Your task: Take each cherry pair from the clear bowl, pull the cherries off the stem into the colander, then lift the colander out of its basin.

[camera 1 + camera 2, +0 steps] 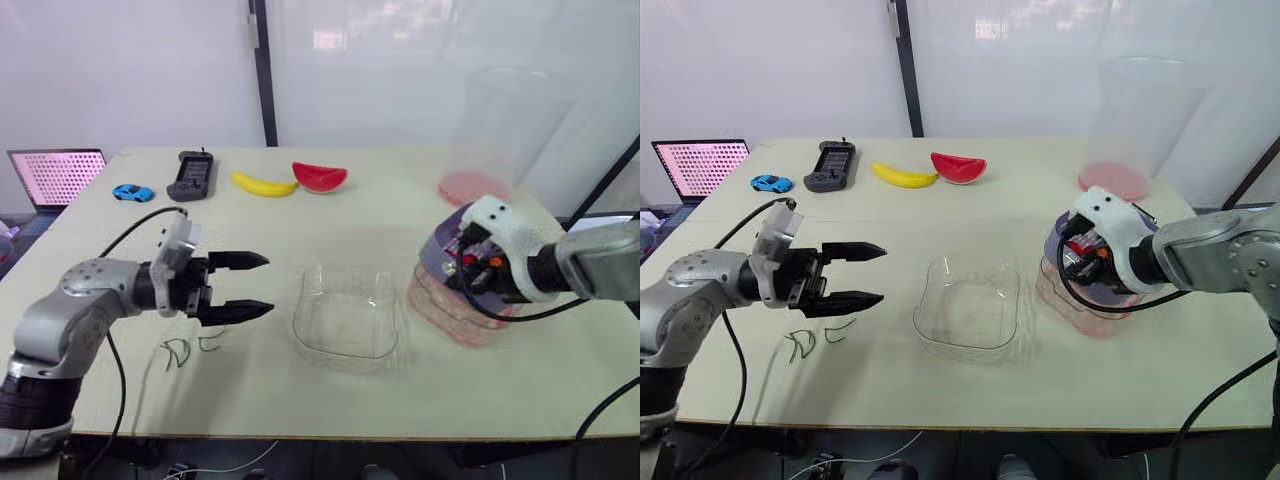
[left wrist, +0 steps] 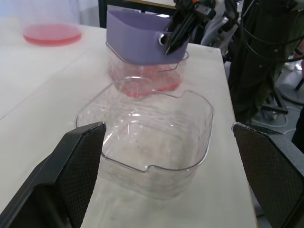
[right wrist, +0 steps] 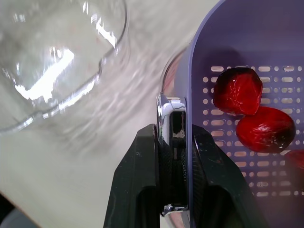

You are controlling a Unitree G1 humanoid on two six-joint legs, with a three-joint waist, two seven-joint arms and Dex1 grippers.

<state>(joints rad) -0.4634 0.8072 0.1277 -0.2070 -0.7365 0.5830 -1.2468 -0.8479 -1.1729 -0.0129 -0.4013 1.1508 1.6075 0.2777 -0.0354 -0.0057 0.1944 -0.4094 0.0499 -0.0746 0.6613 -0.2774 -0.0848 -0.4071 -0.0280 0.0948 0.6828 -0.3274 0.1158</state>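
Note:
The purple colander [image 2: 137,45] is tilted over its clear, pink-tinted basin [image 1: 450,312], with its bottom about level with the basin's rim. My right gripper [image 3: 173,130] is shut on the colander's rim at a metal fitting. Red cherries [image 3: 237,90] lie inside the colander. The clear bowl [image 1: 345,320] stands empty at the table's middle. To the bowl's left, my left gripper [image 1: 268,284] hovers open with nothing between its fingers. Bare green stems [image 1: 178,350] lie on the table just below it.
At the back lie a banana [image 1: 263,185], a watermelon slice [image 1: 320,177], a black handset [image 1: 190,175] and a blue toy car [image 1: 132,192]. A laptop [image 1: 55,175] sits off the far left corner. A tall clear cylinder with a pink base [image 1: 475,185] stands behind the basin.

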